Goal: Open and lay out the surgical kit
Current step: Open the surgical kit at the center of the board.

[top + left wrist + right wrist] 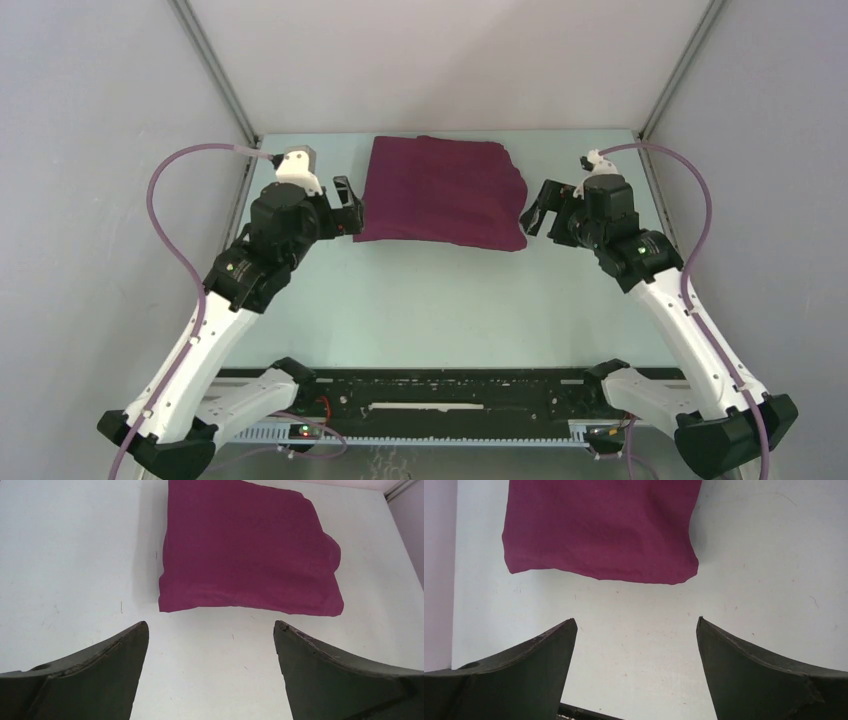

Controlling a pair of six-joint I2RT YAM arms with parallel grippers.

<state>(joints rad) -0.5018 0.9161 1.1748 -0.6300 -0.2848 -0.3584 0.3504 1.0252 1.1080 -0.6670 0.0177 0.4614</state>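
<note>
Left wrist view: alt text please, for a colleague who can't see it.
A folded maroon cloth wrap lies closed on the pale table, just beyond the left tool. The tool's two dark fingers stand wide apart, touching nothing.

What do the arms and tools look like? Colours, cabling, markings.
Left arm and right arm: white lower links, black joints, bases and upper links, each with a small green light. Mauve left cable and right cable loop from the wrists down toward the bases. Left tool and right tool: two dark grey wedge-shaped fingers with scuffed edges. No lettering legible.
</note>
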